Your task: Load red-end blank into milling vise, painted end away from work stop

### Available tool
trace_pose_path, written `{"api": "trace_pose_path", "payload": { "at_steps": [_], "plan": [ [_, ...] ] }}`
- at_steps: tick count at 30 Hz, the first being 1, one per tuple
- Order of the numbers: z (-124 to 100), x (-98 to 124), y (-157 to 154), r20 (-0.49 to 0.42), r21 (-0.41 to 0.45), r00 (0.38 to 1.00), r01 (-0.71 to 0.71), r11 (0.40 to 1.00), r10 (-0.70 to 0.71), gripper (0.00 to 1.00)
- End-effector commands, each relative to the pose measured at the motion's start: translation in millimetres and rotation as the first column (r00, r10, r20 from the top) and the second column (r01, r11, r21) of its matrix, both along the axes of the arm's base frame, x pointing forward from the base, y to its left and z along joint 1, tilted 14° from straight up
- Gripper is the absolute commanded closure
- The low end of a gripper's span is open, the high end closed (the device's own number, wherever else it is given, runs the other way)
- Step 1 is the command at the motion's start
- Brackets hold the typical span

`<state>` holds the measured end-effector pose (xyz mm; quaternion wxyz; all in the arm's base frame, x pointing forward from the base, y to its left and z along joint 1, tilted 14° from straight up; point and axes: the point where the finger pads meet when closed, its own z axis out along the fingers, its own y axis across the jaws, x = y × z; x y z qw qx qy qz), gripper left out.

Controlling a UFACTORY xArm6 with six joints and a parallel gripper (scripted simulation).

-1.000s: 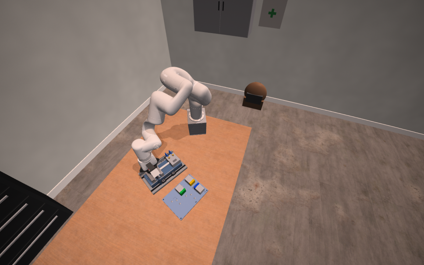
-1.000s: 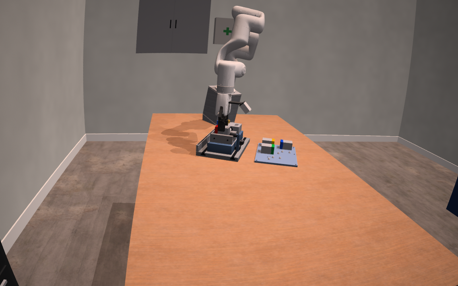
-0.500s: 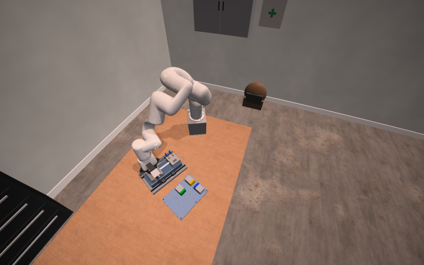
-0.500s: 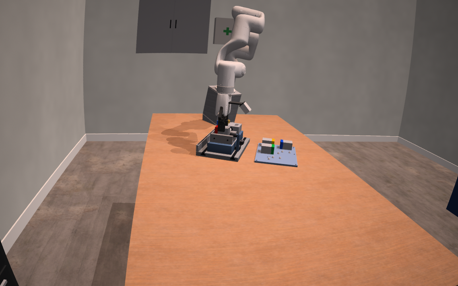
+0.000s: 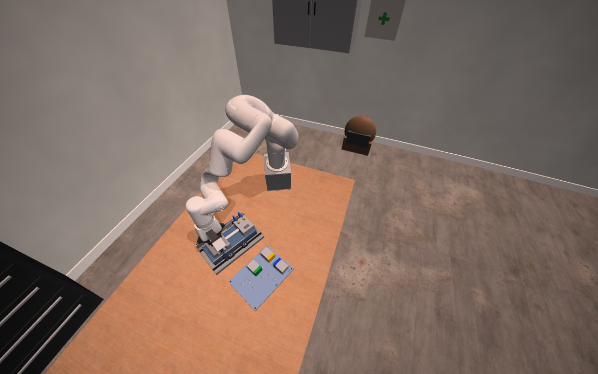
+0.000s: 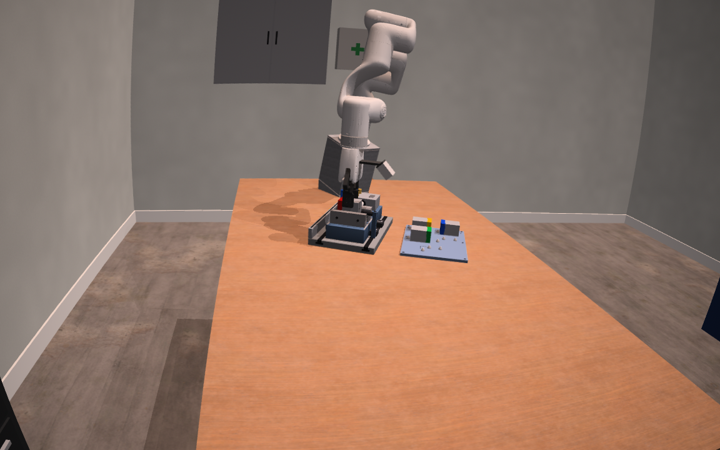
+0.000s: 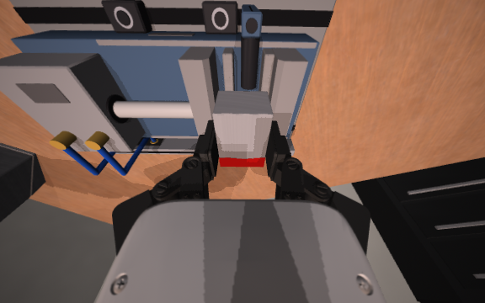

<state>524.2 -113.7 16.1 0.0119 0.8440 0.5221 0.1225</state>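
My gripper (image 7: 242, 133) (image 5: 212, 236) (image 6: 349, 194) is shut on the grey blank with the red end (image 7: 242, 119) (image 5: 219, 242) (image 6: 339, 203). It holds the blank over the blue milling vise (image 7: 150, 67) (image 5: 235, 236) (image 6: 345, 232), in line with the gap between the moving jaw (image 7: 196, 80) and the fixed jaw (image 7: 290, 80). The red end points toward my wrist. The grey end points at the black work stop rod (image 7: 248, 63). I cannot tell whether the blank touches the low bars. The green-ended (image 5: 254, 267) (image 6: 421, 233), yellow-ended (image 5: 268, 253) (image 6: 422, 221) and blue-ended (image 5: 280, 265) (image 6: 450, 227) blanks lie on the infeed plate (image 5: 254, 290) (image 6: 435, 252).
The grey block with blue hoses (image 7: 45, 93) stands at the vise's left end in the wrist view. The arm's base block (image 5: 277, 178) stands behind the vise. A black drawer cabinet (image 5: 13, 288) (image 7: 457, 210) stands beyond the table's edge.
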Motion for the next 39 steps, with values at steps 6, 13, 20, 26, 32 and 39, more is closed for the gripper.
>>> {"api": "trace_pose_path", "payload": {
  "at_steps": [6, 13, 20, 26, 32, 39],
  "plan": [
    [0.0, 1.8, -0.4, 0.004, -0.001, 1.0, 0.0, 1.0, 0.0, 1.0],
    [0.2, 2.2, 0.0, 0.004, -0.001, 1.0, 0.0, 1.0, 0.0, 1.0],
    [0.5, 3.9, 1.2, 0.004, -0.001, 1.0, 0.0, 1.0, 0.0, 1.0],
    [0.5, 4.1, 1.4, 0.004, -0.001, 1.0, 0.0, 1.0, 0.0, 1.0],
    [0.8, 5.4, 2.4, 0.004, -0.001, 1.0, 0.0, 1.0, 0.0, 1.0],
    [1.1, 7.6, 4.0, 0.004, -0.001, 1.0, 0.0, 1.0, 0.0, 1.0]
  ]
}}
